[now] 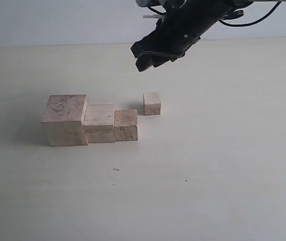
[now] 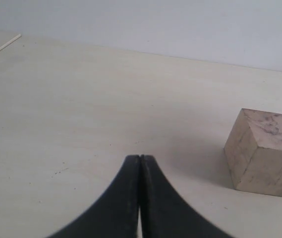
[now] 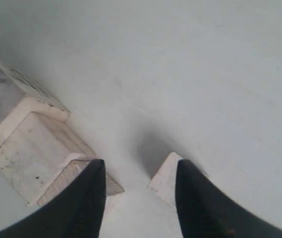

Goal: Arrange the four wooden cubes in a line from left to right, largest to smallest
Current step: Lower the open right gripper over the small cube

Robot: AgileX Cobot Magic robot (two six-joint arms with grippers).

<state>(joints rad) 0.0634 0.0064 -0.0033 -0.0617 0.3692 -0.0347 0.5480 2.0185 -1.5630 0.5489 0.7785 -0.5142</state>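
Three cubes are set in a touching row: largest cube [image 1: 65, 120] at the left, second cube [image 1: 100, 123] next, third cube [image 1: 126, 125] after it. The smallest cube [image 1: 152, 103] is parted from the row, just right of the third and set back from the line, so the last placement is judged not yet done. The right gripper [image 1: 148, 56] hangs above the table [image 1: 208, 175], over the smallest cube; its jaws are spread and nothing is held. The left gripper [image 2: 140, 163] is seen only from its own wrist, pressed together and empty, raised well above the table. From the right wrist, one finger is seen over the third cube's corner and the other over the smallest cube's edge. A straight descent is therefore judged risky: the third cube may be struck and the row pushed askew, or the smallest cube caught by a corner only. A corner pinch on so small a block would likely let it twist or drop tilted. If set down too close, it may ride up on its neighbour's edge. All four are pale bare wood, square-edged with flat faces and sharp corners, marked with faint dark smudges, heaviest on top of the largest. The table is matt, cream and plain, with a few specks.
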